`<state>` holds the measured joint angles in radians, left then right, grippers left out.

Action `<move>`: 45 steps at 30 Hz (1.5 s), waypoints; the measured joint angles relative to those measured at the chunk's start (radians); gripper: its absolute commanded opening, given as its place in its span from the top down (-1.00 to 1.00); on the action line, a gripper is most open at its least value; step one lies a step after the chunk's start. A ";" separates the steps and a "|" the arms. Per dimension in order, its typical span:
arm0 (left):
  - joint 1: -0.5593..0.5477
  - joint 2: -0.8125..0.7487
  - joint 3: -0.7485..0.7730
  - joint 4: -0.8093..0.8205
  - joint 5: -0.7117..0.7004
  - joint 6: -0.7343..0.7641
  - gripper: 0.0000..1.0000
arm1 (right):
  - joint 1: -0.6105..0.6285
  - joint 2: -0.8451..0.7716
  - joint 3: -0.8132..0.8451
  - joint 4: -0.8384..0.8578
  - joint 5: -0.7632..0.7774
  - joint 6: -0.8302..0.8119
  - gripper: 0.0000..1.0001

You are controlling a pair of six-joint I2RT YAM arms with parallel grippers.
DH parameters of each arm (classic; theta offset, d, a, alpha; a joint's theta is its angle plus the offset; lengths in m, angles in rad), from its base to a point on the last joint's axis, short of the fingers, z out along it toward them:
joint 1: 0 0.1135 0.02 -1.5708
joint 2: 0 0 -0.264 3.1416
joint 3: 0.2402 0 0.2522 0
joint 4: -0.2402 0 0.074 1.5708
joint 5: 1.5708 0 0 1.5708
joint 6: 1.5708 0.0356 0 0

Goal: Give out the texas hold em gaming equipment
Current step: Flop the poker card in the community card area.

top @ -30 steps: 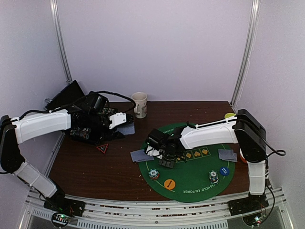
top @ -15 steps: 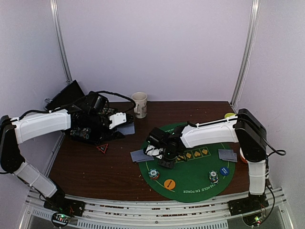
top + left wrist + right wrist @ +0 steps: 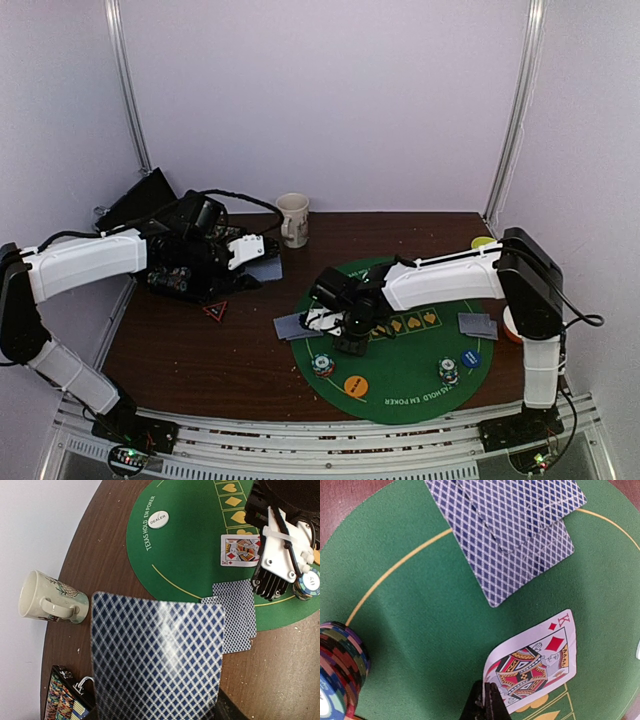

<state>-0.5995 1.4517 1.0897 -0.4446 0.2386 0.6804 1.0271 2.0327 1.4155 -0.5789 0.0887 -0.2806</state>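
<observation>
My left gripper (image 3: pixel 258 262) is part open, holding a deck of blue-backed cards by its sides, held over the brown table left of the green mat (image 3: pixel 400 385); the deck hides its fingers in the left wrist view. My right gripper (image 3: pixel 487 700) is shut on the edge of a face-up king of diamonds (image 3: pixel 532 665), low over the mat (image 3: pixel 420 630). Two face-down cards (image 3: pixel 512 525) overlap at the mat's left edge (image 3: pixel 293 326). Two more lie at the right (image 3: pixel 478 325). Chip stacks (image 3: pixel 322 365) (image 3: pixel 448 371), an orange disc (image 3: pixel 356 385), a blue disc (image 3: pixel 471 358) and a white dealer button (image 3: pixel 159 519) sit on the mat.
A beige mug (image 3: pixel 293 218) stands at the back of the table. A black box (image 3: pixel 185 270) lies under my left arm, with a small red triangle (image 3: pixel 216 311) beside it. A yellow-green bowl (image 3: pixel 483 242) shows behind my right arm.
My right gripper has shifted slightly over the mat with the king of diamonds in it. My left arm and its deck have not moved.
</observation>
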 measured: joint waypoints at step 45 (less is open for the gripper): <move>0.000 -0.012 -0.005 0.000 -0.015 0.003 -0.03 | 0.003 -0.055 -0.037 0.022 -0.050 -0.108 0.17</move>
<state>-0.5995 1.4395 1.0843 -0.4442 0.2237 0.6834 1.0306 1.9781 1.3785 -0.5568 0.0383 -0.3882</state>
